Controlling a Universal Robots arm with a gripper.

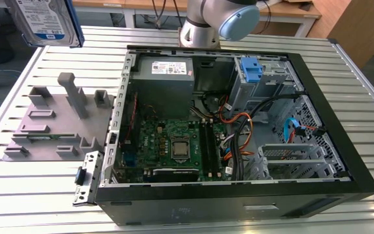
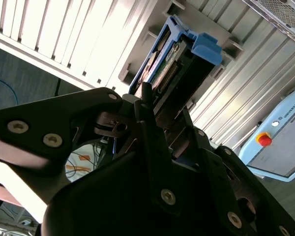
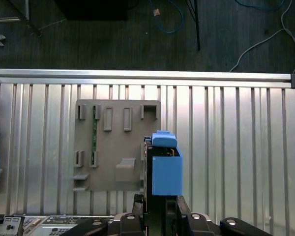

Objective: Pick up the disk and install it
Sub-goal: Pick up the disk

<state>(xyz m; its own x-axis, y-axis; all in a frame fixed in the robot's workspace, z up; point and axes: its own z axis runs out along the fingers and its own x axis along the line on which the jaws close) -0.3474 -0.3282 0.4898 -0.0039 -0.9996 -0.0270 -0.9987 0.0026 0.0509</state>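
Disk (image 1: 44, 19) hung high at the exterior view's left, clamped in my jaws, over an edge of the grey fixture (image 1: 50, 122) on the slatted metal bench (image 1: 37, 204); rightward I saw the open computer case (image 1: 206, 209), with dark floor (image 3: 88, 44) and cables (image 3: 163, 19) beyond the bench.

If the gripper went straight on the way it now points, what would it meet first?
Holding the disk, the gripper points down at the table; the disk's tip would likely meet the edge of the grey fixture plate or the slats beside it. Depth is unclear.
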